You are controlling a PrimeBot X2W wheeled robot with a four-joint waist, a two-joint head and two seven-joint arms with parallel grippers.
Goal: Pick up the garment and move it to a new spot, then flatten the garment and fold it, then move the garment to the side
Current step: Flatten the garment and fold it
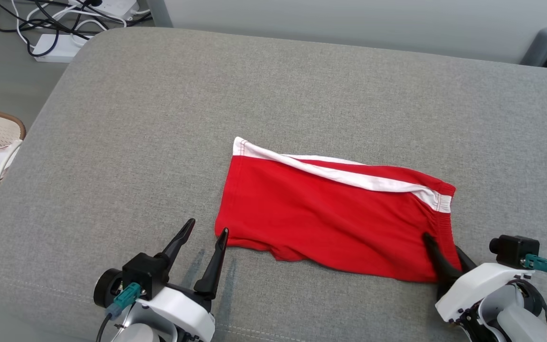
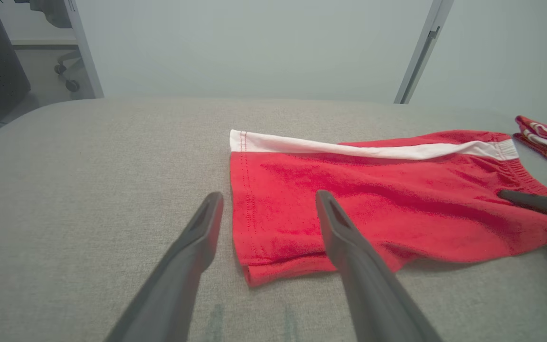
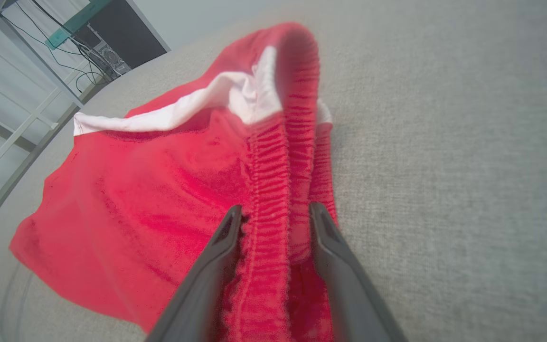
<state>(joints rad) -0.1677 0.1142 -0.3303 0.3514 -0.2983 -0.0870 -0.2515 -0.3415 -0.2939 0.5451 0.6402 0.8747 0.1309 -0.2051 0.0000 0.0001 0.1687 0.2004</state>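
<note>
The shorts (image 1: 330, 213) lie flat near the front edge of the bench (image 1: 254, 95), a little right of its middle, with the white stripe along their far side. Your right gripper (image 1: 442, 247) is still partly open and closing on the bunched waistband (image 3: 273, 190) at the right end. Your left gripper (image 1: 208, 227) stands wide, holding nothing. It straddles the near left corner of the hem (image 2: 249, 266), one finger over the cloth and the other over bare bench.

The left side is the likely weak point. If you close from here, the fingers may catch just the top layer, or slip off the corner, and the shorts would then hang from the right grip alone and bunch up. Lifting the right end first would drag the cloth away from the open fingers. The front edge is also near, so a loose end could slide off it.
</note>
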